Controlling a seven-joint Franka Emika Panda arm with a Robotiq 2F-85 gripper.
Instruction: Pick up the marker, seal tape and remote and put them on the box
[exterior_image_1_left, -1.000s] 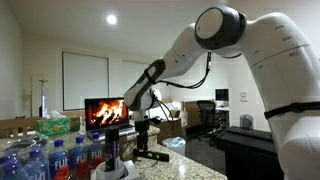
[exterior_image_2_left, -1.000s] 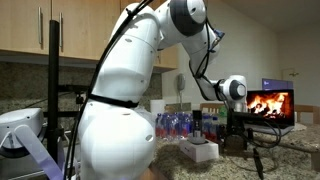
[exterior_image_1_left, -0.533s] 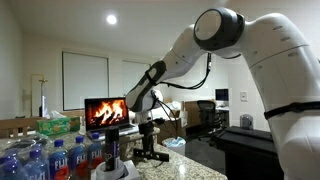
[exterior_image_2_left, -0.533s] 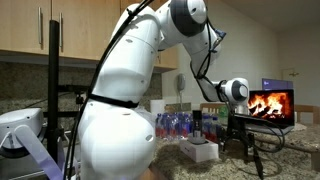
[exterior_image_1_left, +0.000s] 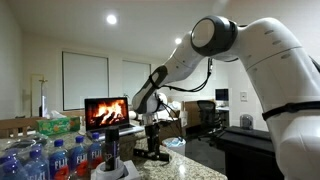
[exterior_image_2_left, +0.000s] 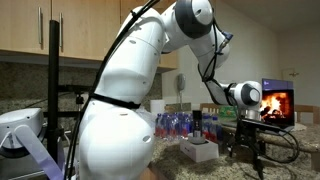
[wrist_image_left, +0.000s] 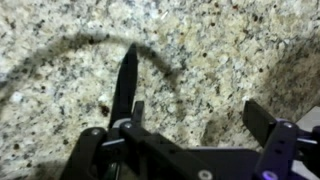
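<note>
**Hand** (wrist_image_left: 185, 140): spread wide, nothing between the fingers (wrist_image_left: 92, 150). It hung low over the table (wrist_image_left: 225, 50), fingers pointing down, and showed in both exterior views (exterior_image_1_left: 152, 142) (exterior_image_2_left: 246, 148).

**Remote** (wrist_image_left: 124, 85): a long, slim black bar, taken to be this item. It lay on the speckled stone just ahead of the hand, close beside one finger and outside the gap.

**Shadow** (wrist_image_left: 60, 50): dark, curving over the table ahead of the hand and crossing the bar's far end.

**Box** (exterior_image_2_left: 200, 151): low and white, on the table well off to one side of the hand.

**Water bottles** (exterior_image_1_left: 50, 160): a cluster beyond the box, well apart from the hand.

**Tissue box** (exterior_image_1_left: 58, 126): green, behind the bottles.

**Screen** (exterior_image_1_left: 106, 112): lit with a fire picture, behind the hand.
</note>
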